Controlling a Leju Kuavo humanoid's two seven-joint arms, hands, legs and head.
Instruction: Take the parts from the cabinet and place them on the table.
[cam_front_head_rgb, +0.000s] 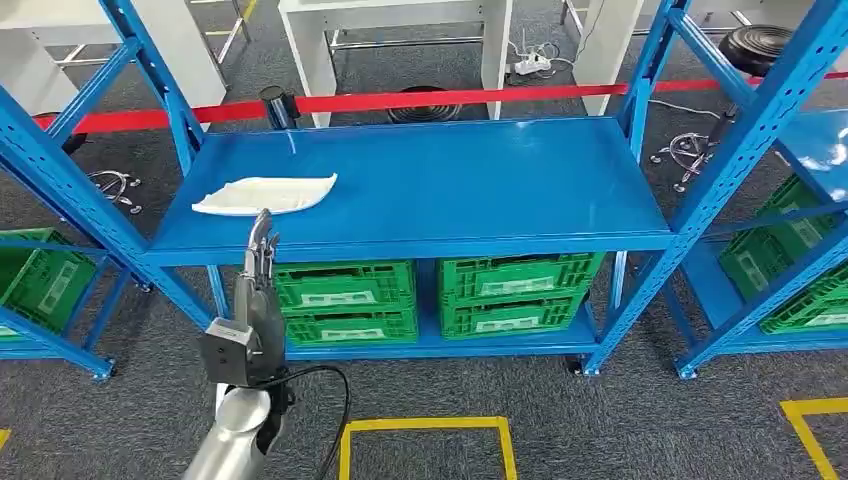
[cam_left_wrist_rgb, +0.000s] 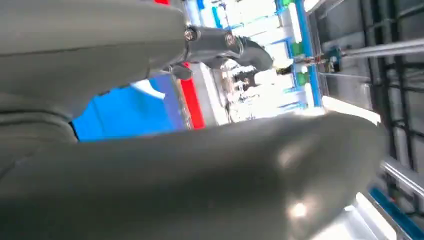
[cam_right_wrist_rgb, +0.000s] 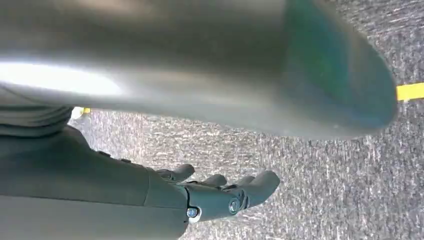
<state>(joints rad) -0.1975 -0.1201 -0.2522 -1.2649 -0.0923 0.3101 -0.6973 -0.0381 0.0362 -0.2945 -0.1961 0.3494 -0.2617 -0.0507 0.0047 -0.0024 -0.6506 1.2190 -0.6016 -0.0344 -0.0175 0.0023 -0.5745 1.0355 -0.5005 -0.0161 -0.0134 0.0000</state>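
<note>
A flat white part (cam_front_head_rgb: 265, 194) lies on the left of the blue cabinet shelf (cam_front_head_rgb: 470, 190). My left hand (cam_front_head_rgb: 261, 255) is raised in front of the shelf's front edge, just below the part, fingers stretched up toward it and holding nothing. It stops short of the part. In the left wrist view, the fingers (cam_left_wrist_rgb: 225, 47) reach out past the thumb, with a bit of the white part (cam_left_wrist_rgb: 150, 89) on the blue shelf beyond. My right hand (cam_right_wrist_rgb: 220, 192) hangs over grey carpet, fingers loosely apart and empty.
Green crates (cam_front_head_rgb: 345, 300) (cam_front_head_rgb: 515, 295) fill the lower shelf. More blue racks with green crates (cam_front_head_rgb: 790, 250) stand on either side. A red barrier tape (cam_front_head_rgb: 440, 98) runs behind the cabinet. Yellow tape (cam_front_head_rgb: 425, 425) marks a square on the carpet in front of me.
</note>
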